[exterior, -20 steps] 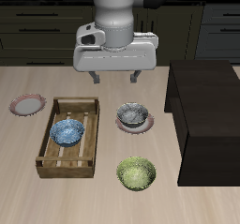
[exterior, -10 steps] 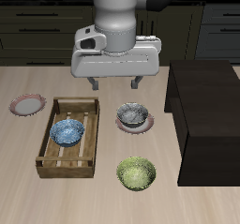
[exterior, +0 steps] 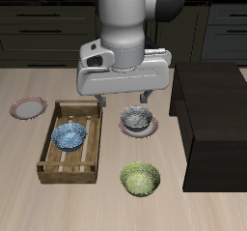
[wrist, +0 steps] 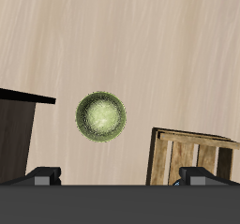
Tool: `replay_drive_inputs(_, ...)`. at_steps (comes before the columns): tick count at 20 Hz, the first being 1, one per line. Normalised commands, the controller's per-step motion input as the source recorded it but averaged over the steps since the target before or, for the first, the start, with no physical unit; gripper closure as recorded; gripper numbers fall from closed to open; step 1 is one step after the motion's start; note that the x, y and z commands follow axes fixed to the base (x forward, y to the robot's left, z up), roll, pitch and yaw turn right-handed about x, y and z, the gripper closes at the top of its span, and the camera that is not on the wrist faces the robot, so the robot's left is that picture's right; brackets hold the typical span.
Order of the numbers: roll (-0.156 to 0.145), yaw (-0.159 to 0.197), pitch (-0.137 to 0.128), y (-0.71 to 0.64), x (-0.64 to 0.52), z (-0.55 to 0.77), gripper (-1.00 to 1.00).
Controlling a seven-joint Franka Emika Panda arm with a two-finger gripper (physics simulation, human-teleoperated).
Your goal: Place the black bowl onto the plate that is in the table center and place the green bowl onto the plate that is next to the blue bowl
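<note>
The arm stands tall over the middle of the table, its pale wrist section upright and the wide grey hand block held level. The gripper [exterior: 123,99] points straight down, well above the tabletop. Its two dark fingers [exterior: 100,99] sit wide apart with nothing between them. In the wrist view both fingertips [wrist: 45,174] show spread, clear of any surface.

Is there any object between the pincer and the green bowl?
Nothing visible does. The green bowl sits alone on bare table near the front edge, and the pincer, empty, hangs farther back, above the black bowl. The wrist view shows the bowl unobstructed.
</note>
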Motion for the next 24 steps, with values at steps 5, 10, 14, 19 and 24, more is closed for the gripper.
replay_drive_inputs(5,-0.027,0.039,0.038,-0.03,0.39,-0.19,-1.00)
replay_drive_inputs(10,-0.022,-0.007,0.003,-0.11,0.33,-0.02,-1.00)
replay_drive_inputs(14,-0.017,0.008,0.003,0.05,0.16,-0.09,-1.00)
replay_drive_inputs(19,0.009,0.026,0.023,0.13,0.09,-0.26,-1.00)
replay_drive_inputs(24,-0.010,0.016,0.057,-0.05,0.19,-0.38,-1.00)
